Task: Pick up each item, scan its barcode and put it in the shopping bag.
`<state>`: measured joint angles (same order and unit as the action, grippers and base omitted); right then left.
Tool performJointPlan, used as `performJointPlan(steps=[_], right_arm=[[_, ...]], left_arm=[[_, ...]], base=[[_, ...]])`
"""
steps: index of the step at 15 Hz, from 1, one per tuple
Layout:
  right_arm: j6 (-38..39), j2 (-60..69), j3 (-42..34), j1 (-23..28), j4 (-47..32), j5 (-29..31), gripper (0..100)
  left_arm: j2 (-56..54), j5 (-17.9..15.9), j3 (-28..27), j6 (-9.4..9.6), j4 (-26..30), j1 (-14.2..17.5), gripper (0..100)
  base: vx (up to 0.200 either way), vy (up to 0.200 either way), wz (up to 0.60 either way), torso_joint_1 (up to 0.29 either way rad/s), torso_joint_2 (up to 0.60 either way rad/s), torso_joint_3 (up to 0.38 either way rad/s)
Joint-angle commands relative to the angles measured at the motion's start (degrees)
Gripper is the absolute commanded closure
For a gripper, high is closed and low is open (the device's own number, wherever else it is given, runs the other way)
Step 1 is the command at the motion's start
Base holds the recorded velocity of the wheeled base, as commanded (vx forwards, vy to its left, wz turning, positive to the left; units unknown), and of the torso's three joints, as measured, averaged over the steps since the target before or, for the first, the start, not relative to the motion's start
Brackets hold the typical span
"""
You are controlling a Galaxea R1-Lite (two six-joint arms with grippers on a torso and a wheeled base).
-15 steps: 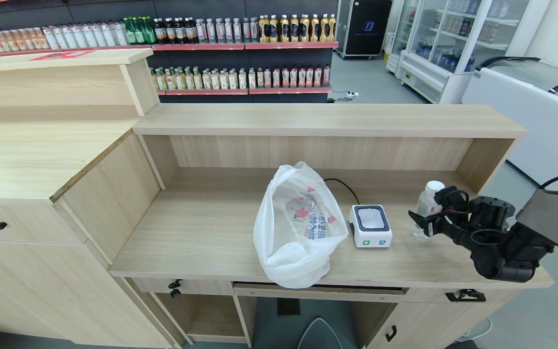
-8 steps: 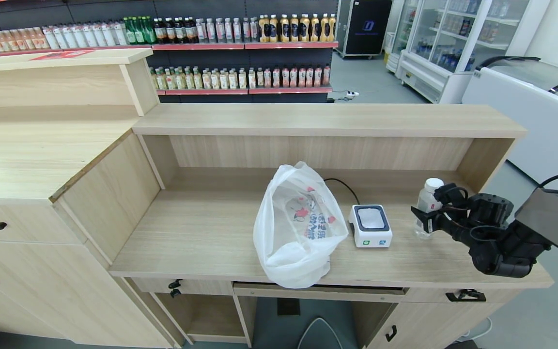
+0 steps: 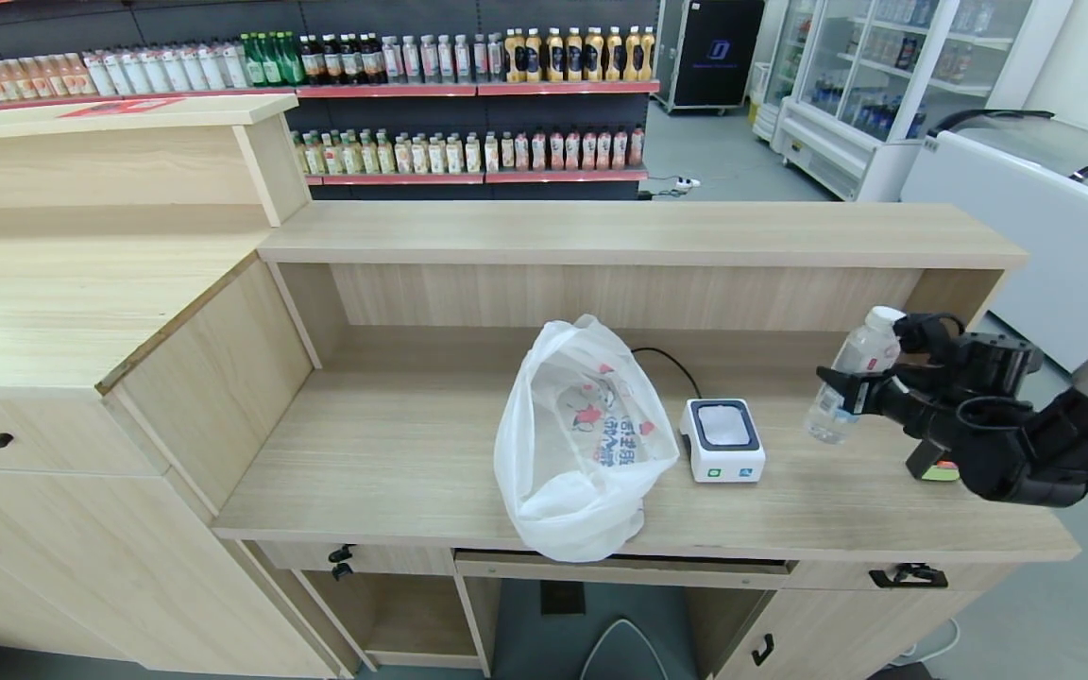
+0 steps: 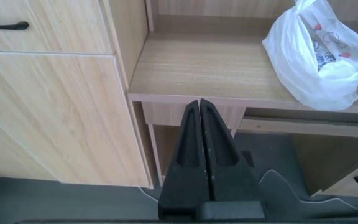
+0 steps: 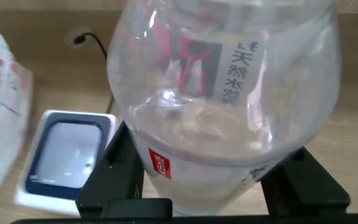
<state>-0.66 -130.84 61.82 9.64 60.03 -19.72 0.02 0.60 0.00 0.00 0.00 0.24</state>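
Over wood-grain counter (image 3: 393, 444), right end: clamping clear plastic bottle (image 3: 868, 348), tilted, in right gripper (image 3: 873, 364). Sitting mid-front edge: crinkly shopping bag (image 3: 582, 444), boxy scanner (image 3: 722, 439) just beside. Via left wrist view, seeing left gripper (image 4: 199, 106) pressed together.

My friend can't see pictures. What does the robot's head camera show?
The right pincer holds a clear water bottle, tilted, above a wooden counter, to the right of a small white scanner. Left of the scanner sits an open white plastic bag, with shelves of drinks far behind.
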Motion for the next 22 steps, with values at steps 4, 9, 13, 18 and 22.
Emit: performJointPlan(steps=[4,9,13,18,22], right_arm=[[14.46,38.38,-11.19,-1.82,-29.18,-10.07,100],[19.91,53.94,-10.75,-7.01,-45.0,-25.72,100],[19.99,58.77,-10.93,-15.88,-45.17,-32.13,100],[20.17,62.37,-10.67,-23.27,-45.17,-31.87,100],[22.98,62.99,-7.33,-26.25,-45.35,-32.04,100]], left_arm=[[-0.02,0.02,0.0,0.0,0.0,0.02,100],[-0.02,0.02,0.0,0.0,0.0,0.02,100],[-0.02,0.02,0.0,0.0,0.0,0.02,100],[-0.02,0.02,0.0,0.0,0.0,0.02,100],[-0.02,0.02,0.0,0.0,0.0,0.02,100]], base=[[0.0,0.0,0.0,0.0,0.0,0.0],[0.0,0.0,0.0,0.0,0.0,0.0],[0.0,0.0,0.0,0.0,0.0,0.0],[0.0,0.0,0.0,0.0,0.0,0.0],[0.0,0.0,0.0,0.0,0.0,0.0]])
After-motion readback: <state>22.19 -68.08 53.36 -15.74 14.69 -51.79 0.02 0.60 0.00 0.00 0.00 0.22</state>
